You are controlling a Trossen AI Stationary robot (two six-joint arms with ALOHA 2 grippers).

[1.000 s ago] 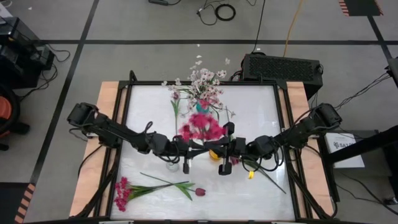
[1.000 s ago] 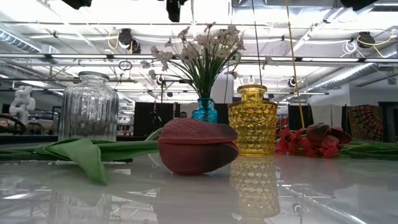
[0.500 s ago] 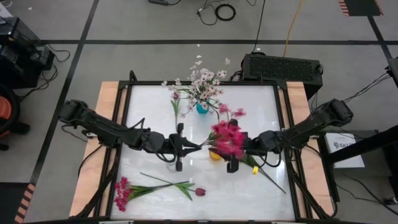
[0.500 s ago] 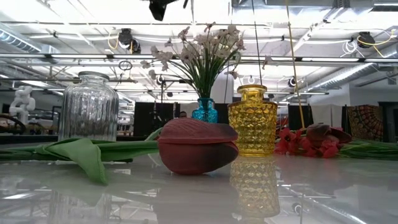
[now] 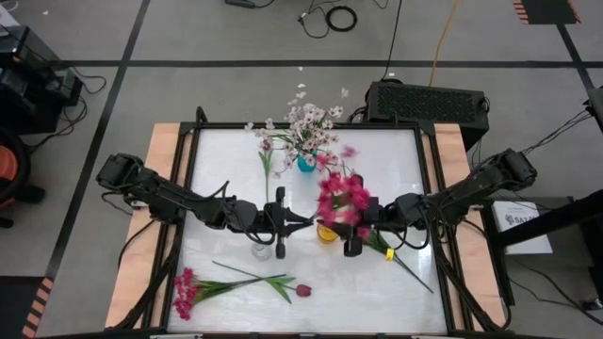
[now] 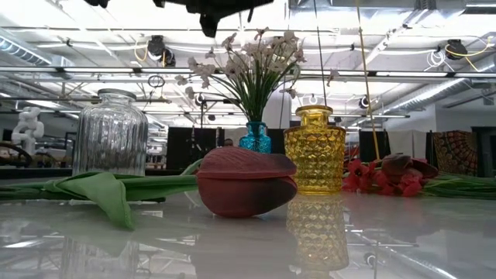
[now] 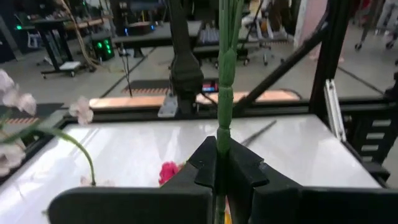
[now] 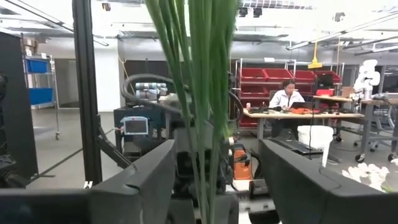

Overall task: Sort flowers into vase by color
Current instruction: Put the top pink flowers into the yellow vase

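A magenta-bloomed flower (image 5: pixel 341 196) stands upright in the air above the yellow vase (image 5: pixel 325 234) at the table's middle. My left gripper (image 5: pixel 307 222) reaches in level from the left and is shut on its green stem (image 7: pixel 222 93). My right gripper (image 5: pixel 364 217), coming from the right, is open; the stems and leaves (image 8: pixel 199 93) rise between its two fingers (image 8: pixel 140 180), which stand apart from them. White-pink blossoms (image 5: pixel 309 122) stand in the blue vase (image 5: pixel 305 164). A clear vase (image 5: pixel 261 250) stands empty beside the yellow one. My left gripper pinches the flower's green stem (image 7: pixel 222 140) between its two fingers. The fingers come level from the table's left and lie across the stem. The stem stands upright in the hold, running above and below the fingers, with the magenta head up; the lower end is hidden.
A magenta cluster (image 5: pixel 185 292) and a maroon tulip (image 5: pixel 302 290) lie on the table near its front edge. One flower (image 5: pixel 267 155) lies left of the blue vase and another stem (image 5: pixel 403 266) under my right arm. A person sits at a bench (image 8: pixel 287 96) far behind.
My right gripper has opened off the flower and drawn back a little toward the table's right edge, rising and tipping upward. The magenta head has swung from the left of the yellow vase to its right. The left gripper has stayed shut on the stem.
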